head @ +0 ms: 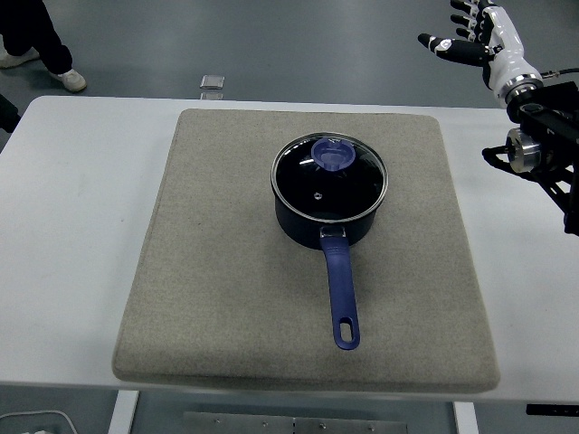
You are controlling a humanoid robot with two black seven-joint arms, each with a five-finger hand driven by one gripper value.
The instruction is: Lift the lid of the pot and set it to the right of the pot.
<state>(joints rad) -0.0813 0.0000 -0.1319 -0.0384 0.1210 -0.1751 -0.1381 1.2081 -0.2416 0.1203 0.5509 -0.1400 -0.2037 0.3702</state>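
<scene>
A dark blue pot (327, 217) sits on a grey-beige mat (217, 271) that covers most of the white counter (72, 226). The pot stands a little behind the middle of the mat, and its long blue handle (341, 294) points toward the counter's near edge, ending in a loop with a hanging hole. The lid (329, 177) is on the pot, seated level inside the rim; it is dark glass with a metal edge, and its round blue knob (334, 155) sits toward the far side of the lid. A small vent hole shows in the glass nearer the handle. The mat to the right of the pot is bare. The right hand (478, 38) is held up in the air at the top right corner of the picture, beyond the far right part of the counter and well apart from the pot and lid. It is white with dark fingers (440, 43), which are spread apart and hold nothing. The black right arm (547, 136) comes in from the right edge above the counter. At the top left, a person's legs and shoes (41, 54) stand on the grey floor behind the counter, and a small square object (213, 82) lies on the floor just past the far edge.
</scene>
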